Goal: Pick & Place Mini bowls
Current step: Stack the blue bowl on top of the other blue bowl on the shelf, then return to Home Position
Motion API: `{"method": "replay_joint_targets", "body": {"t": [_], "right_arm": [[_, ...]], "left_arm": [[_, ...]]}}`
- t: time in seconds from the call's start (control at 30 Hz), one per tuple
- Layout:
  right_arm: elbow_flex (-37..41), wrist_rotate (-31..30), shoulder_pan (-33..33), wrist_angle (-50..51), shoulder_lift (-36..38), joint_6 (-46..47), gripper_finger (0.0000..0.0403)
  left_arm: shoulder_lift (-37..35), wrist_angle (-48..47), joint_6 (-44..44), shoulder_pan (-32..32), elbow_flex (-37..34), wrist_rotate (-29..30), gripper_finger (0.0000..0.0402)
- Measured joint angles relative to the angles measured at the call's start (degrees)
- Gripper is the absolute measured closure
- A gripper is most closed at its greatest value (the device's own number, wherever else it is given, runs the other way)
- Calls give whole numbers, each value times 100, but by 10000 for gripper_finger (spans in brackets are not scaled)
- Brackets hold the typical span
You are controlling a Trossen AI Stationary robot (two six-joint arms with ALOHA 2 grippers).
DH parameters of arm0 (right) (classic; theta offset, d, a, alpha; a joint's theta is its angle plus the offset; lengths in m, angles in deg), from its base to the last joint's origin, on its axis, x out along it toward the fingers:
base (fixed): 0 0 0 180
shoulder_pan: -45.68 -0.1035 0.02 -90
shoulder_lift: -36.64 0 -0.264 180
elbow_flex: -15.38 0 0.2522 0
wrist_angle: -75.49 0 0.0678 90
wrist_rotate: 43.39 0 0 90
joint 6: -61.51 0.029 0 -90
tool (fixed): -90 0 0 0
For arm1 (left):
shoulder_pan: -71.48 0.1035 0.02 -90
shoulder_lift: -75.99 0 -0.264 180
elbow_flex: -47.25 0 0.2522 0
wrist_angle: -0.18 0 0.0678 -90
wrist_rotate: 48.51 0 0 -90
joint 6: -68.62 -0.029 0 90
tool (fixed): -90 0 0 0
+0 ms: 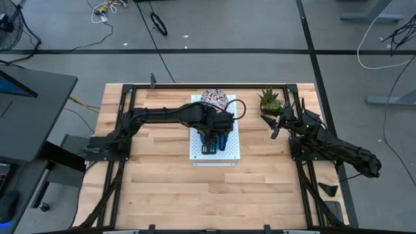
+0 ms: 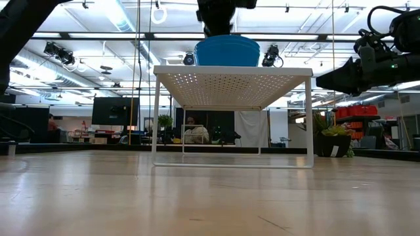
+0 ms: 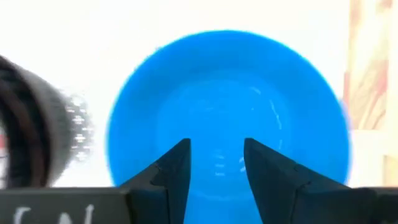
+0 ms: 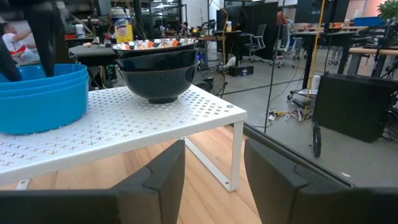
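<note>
A stack of plain blue mini bowls [image 4: 37, 93] sits on the white perforated board [image 1: 231, 153], which stands on legs. It also shows in the low view [image 2: 226, 51] and from above in the left wrist view [image 3: 230, 93]. A stack of floral-patterned mini bowls [image 1: 214, 99] with dark outsides [image 4: 158, 71] stands on the board's far end. My left gripper [image 3: 216, 162] is open and points down, its fingertips within the top blue bowl's hollow. My right gripper [image 4: 214, 168] is open and empty near the table's right edge [image 1: 276, 127]. My left gripper's open fingers [image 4: 46, 37] reach from above, pointing down, into the hollow of the top blue bowl. Whether they touch the bowl I cannot tell. The bowl rests on the stack on the board.
A small spiky green potted plant [image 1: 270, 99] stands at the table's far right, close beyond my right gripper. The board's near end [image 1: 214, 156] holds the blue stack. The wooden tabletop [image 1: 162, 175] lies open toward the near edge. Dark frame rails run along the table's sides.
</note>
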Motion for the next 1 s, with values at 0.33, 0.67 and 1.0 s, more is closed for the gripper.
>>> {"method": "replay_joint_targets", "body": {"t": [0.33, 0.67, 1.0], "right_arm": [[0, 0, 1, 1, 0, 1, 234], [0, 1, 2, 2, 0, -1, 234], [0, 0, 0, 0, 0, -1, 234]], "left_arm": [[-37, -1287, 100, 36, 583, -122, 248], [-596, -1254, 131, 118, 119, -311, 248], [-3096, 288, 646, 562, -3887, -221, 248]]}}
